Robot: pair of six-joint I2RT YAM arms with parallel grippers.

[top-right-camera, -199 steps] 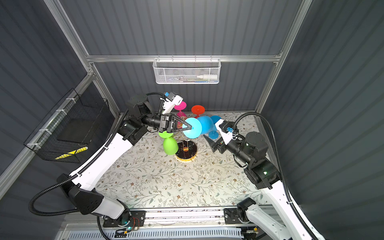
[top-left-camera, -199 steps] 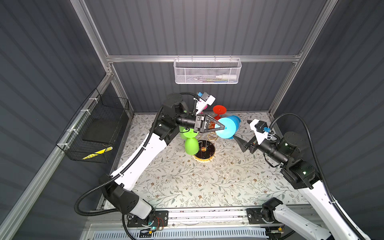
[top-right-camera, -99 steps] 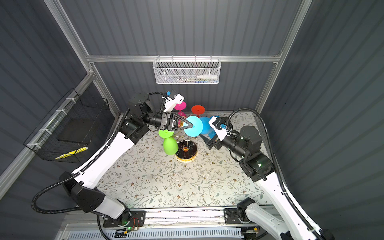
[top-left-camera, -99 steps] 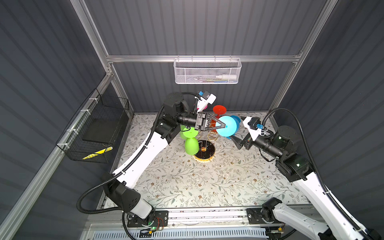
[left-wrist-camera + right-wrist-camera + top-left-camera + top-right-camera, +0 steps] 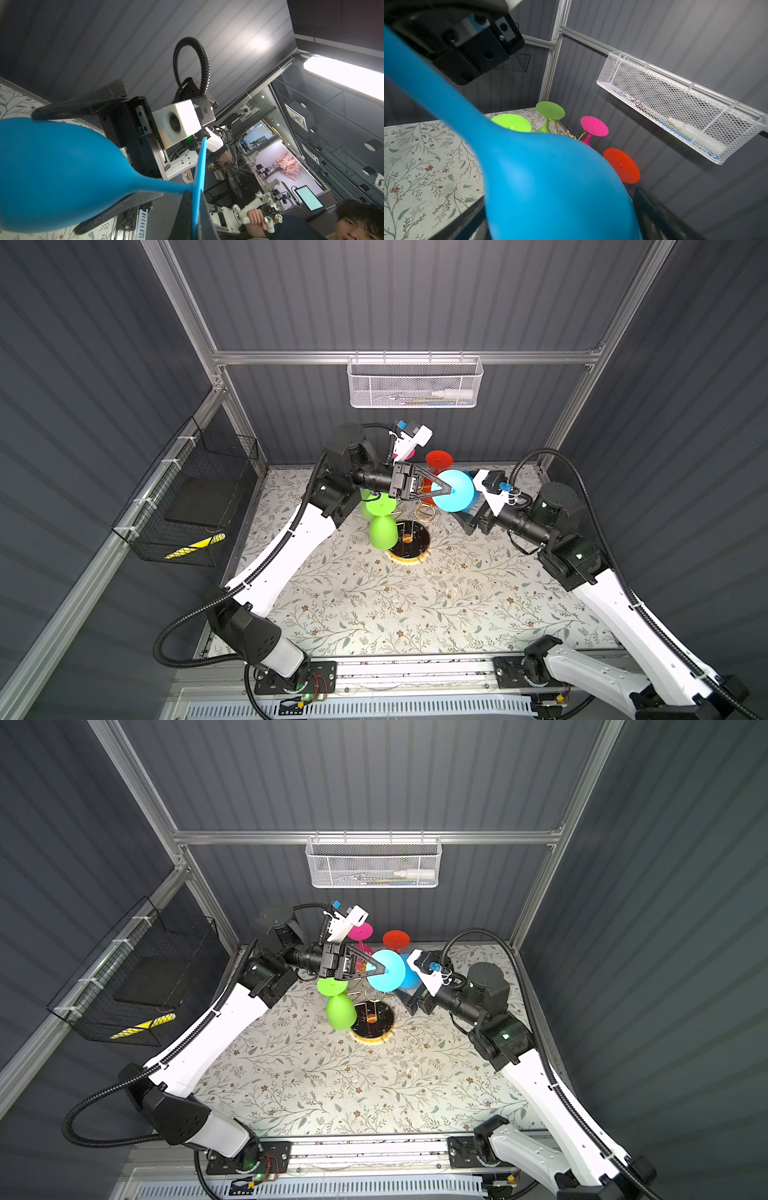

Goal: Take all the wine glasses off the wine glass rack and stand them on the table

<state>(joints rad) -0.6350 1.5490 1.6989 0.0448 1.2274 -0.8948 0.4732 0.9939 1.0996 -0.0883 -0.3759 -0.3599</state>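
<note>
Above the wine glass rack, the blue wine glass lies sideways in the air. The left gripper is clenched on its foot (thin pinch!), and the right gripper is spread wide either side of the bowl, over the floral counter.

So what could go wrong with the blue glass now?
The left pincer alone grips the blue glass by its thin foot; the right pincer stands open around the bowl. If the left lets go first, it may drop. The red glass hangs close by and could get bumped.
</note>
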